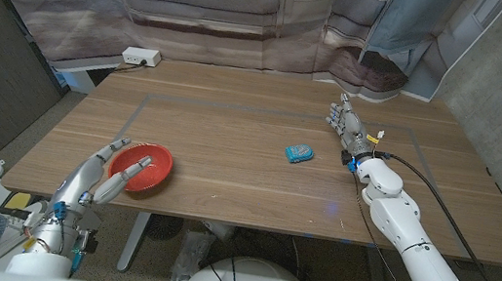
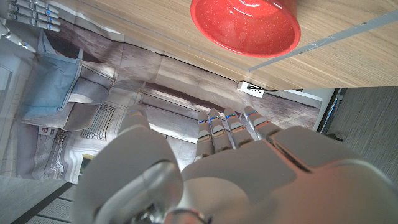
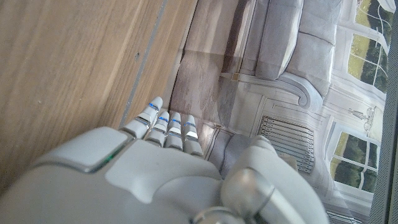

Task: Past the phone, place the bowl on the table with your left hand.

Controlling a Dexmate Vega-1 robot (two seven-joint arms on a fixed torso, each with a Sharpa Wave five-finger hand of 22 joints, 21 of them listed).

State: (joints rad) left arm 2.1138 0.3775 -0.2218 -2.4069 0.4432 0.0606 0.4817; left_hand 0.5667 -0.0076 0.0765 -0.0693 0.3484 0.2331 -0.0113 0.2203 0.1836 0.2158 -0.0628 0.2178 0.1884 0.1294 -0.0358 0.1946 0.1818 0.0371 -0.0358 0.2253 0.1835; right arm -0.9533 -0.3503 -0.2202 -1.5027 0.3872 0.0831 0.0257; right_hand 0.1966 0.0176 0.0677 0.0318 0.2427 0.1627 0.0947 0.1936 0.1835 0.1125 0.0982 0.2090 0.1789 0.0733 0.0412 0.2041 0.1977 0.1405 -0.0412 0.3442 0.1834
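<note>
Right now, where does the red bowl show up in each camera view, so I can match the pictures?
Head view: the red bowl sits on the table near its front left edge, by the left hand.
Left wrist view: the bowl is at the top middle, on the wood beyond the hand.
Right wrist view: not in it.
Shared landmark: the white power strip, seen in the head and left wrist views.

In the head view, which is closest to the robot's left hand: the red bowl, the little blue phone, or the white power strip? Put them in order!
Measured from the left hand:
1. Red bowl, right at the fingers, near the table's front left edge.
2. Small blue phone, mid-table, toward the right hand.
3. White power strip, off the table's far left corner.
The phone and the strip are nearly level, so the last two places are uncertain.
</note>
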